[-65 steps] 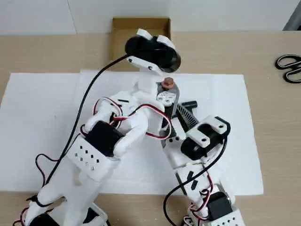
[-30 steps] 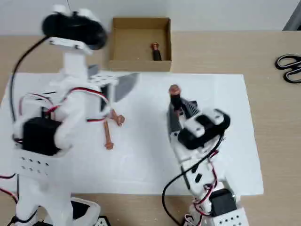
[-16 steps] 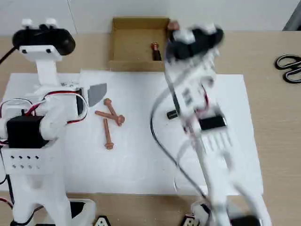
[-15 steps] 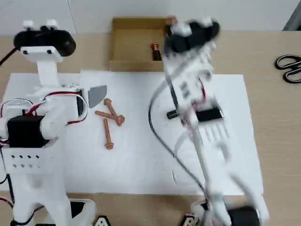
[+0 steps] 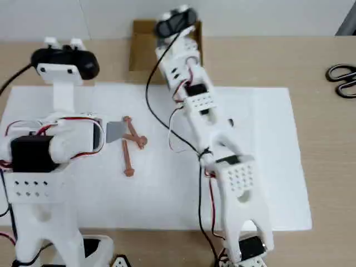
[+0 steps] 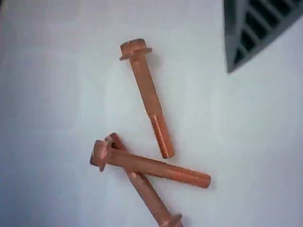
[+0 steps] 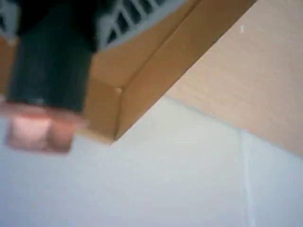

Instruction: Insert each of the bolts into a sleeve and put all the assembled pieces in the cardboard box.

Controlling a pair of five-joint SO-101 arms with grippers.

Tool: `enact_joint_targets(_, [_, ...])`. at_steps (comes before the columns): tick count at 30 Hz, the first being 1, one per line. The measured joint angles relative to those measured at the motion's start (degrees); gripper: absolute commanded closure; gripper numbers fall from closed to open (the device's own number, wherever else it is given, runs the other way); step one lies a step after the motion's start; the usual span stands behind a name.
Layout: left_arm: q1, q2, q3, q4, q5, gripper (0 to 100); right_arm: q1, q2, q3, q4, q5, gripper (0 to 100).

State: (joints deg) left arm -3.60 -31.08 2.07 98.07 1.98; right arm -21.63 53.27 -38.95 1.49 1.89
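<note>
On the white sheet [image 5: 267,167], noted three loose bolts [image 6: 147,165] lying just beside the left gripper [image 5: 115,131]: two crossed and touching, the third close by. Could not tell that gripper's state, apart or together. Farther back, found the right gripper [image 7: 61,21] clamped on a black sleeve [image 7: 47,66] with a copper bolt head [image 7: 40,132] showing at its end, held at a corner of the cardboard box [image 7: 142,71]. Logged scissors [image 5: 342,80] on the bare tabletop [image 5: 322,139], well apart.
</note>
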Motion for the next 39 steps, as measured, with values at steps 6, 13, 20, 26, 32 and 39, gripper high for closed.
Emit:
enact_joint_targets(6, [0.00,0.00,0.00,1.32,0.00,69,0.26,13.98,-13.19,0.00,0.00,86.1])
enact_joint_targets(13, [0.00,0.00,0.00,1.32,0.00,69,0.18,15.47,-24.79,10.99,0.00,77.2])
enact_joint_targets(20, [0.00,0.00,0.00,1.32,0.00,69,0.26,15.47,-44.22,30.59,0.00,77.2])
enact_joint_targets(26, [0.00,0.00,0.00,1.32,0.00,69,1.67,12.22,-54.33,55.30,0.00,77.2])
enact_joint_targets(32, [0.00,-2.55,0.00,1.32,-2.64,69,4.48,-1.49,-54.77,85.01,0.00,77.2])
enact_joint_targets(39, [0.00,-9.05,1.05,1.32,-3.16,69,8.79,-14.24,-54.95,95.03,0.00,77.2])
